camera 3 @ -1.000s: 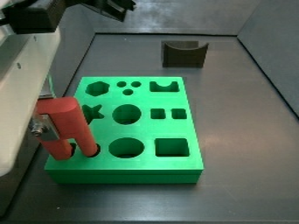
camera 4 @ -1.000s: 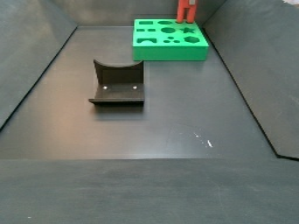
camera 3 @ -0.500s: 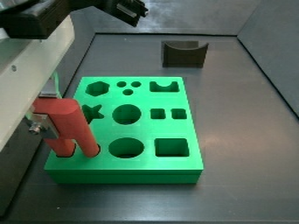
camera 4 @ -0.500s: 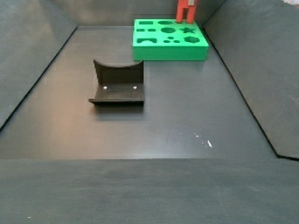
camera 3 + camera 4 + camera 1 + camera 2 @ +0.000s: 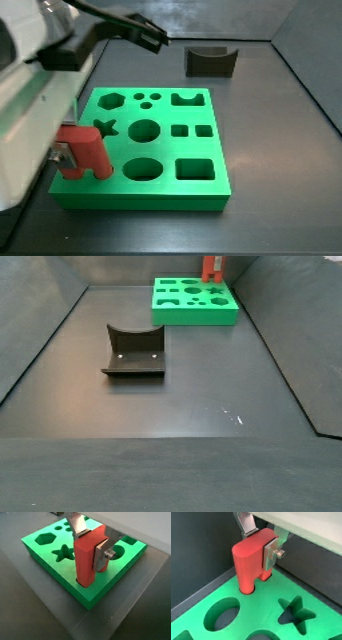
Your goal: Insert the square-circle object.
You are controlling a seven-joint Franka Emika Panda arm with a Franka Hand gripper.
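Note:
The square-circle object is a bright red peg (image 5: 87, 562) standing upright with its lower end in a slot at a corner of the green board (image 5: 47, 551). My gripper (image 5: 92, 546) is shut on the peg's upper part, one silver finger on each side. Both wrist views show this grip; the peg (image 5: 250, 562) enters the board (image 5: 258, 618) beside a round hole and a star hole. In a side view the peg (image 5: 86, 152) sits low at the board's (image 5: 167, 150) near left corner. In a side view the peg (image 5: 213, 266) shows at the board's (image 5: 194, 318) far edge.
The dark fixture with a curved notch stands on the floor away from the board (image 5: 210, 61) (image 5: 134, 351). The board has several other empty shaped holes. Grey walls enclose the floor on the sides. The arm's white body fills the left of a side view (image 5: 27, 120).
The gripper has moved down with the red peg, and the peg now sits lower in the board's corner slot. The arm's upper parts have shifted in the side view.

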